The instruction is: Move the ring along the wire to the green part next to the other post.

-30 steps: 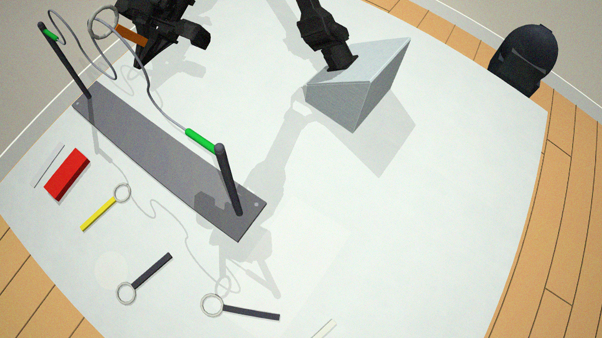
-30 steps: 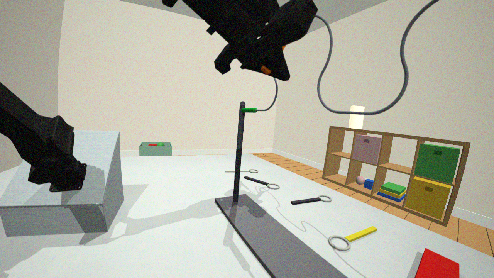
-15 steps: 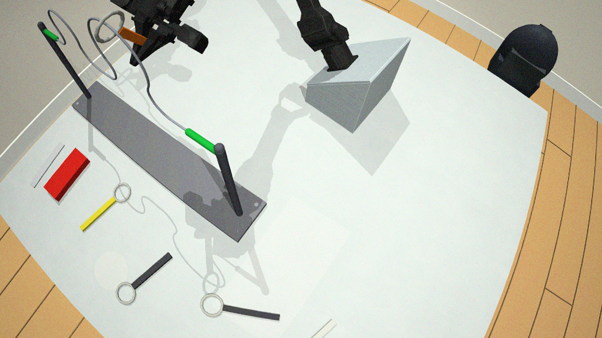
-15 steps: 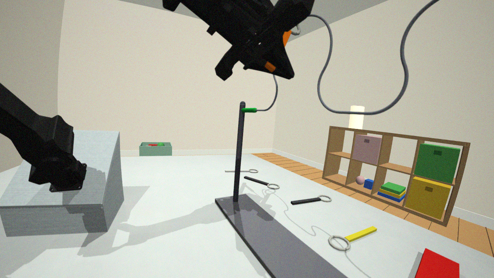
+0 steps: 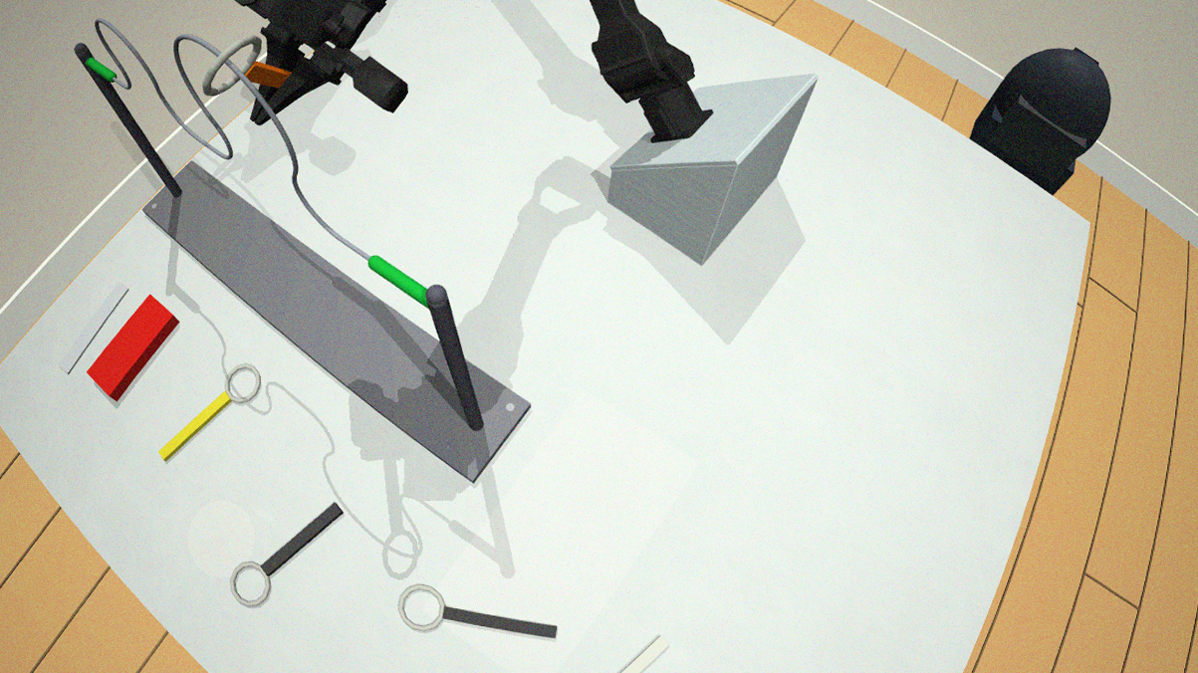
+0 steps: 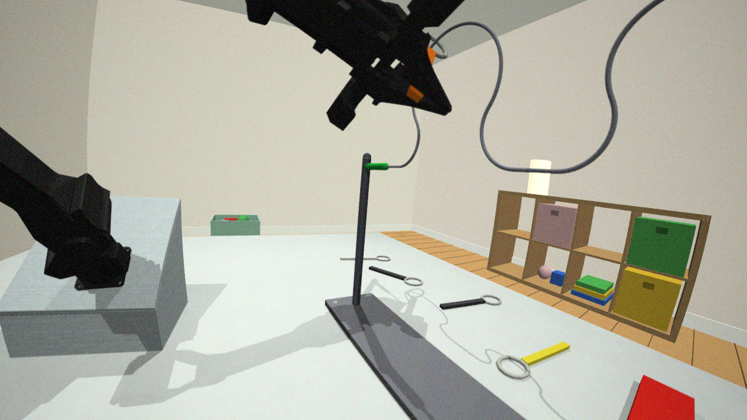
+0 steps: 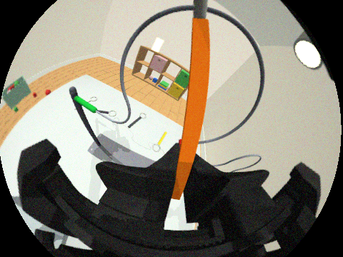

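The grey ring (image 5: 207,80) (image 6: 444,53) (image 7: 200,9) appears around the upper grey bend of the wire (image 5: 295,176) (image 6: 613,104) (image 7: 262,78); the views do not settle contact. My gripper (image 5: 258,114) (image 6: 446,109) (image 7: 179,146) is shut on its orange handle (image 5: 268,75) (image 6: 414,93) (image 7: 199,89), beside and below the ring. In the top view, one green part (image 5: 400,278) meets the near post (image 5: 455,356); the other green part (image 5: 100,69) is at the far post (image 5: 133,123). The ring is between them, away from both. The fingers partly hide the handle.
Both posts stand on a dark base plate (image 5: 310,302). A grey wedge (image 5: 656,207) (image 6: 83,331) carries the arm's mount. A red block (image 5: 131,340) (image 6: 663,402), a yellow-handled ring (image 5: 194,427) (image 6: 545,354) and two dark-handled rings lie on the table.
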Motion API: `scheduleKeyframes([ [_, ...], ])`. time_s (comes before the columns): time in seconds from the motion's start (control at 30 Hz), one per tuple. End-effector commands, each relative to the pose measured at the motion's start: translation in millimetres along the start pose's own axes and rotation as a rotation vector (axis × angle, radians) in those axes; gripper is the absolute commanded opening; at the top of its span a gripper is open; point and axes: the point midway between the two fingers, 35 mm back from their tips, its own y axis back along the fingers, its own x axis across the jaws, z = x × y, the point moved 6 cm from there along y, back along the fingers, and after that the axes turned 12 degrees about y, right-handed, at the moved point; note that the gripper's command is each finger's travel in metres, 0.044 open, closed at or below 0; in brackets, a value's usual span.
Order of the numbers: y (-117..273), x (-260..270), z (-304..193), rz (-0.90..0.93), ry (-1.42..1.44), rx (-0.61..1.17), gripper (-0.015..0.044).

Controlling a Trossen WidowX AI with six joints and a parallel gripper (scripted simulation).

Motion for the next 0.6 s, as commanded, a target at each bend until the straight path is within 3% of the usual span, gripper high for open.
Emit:
scheduleKeyframes([
  [0.0,0.0,1.1,-0.2,-0.021,0.05,0.015,-0.015],
  [0.57,1.0,-0.4,1.2,-0.127,0.253,0.062,-0.015],
])
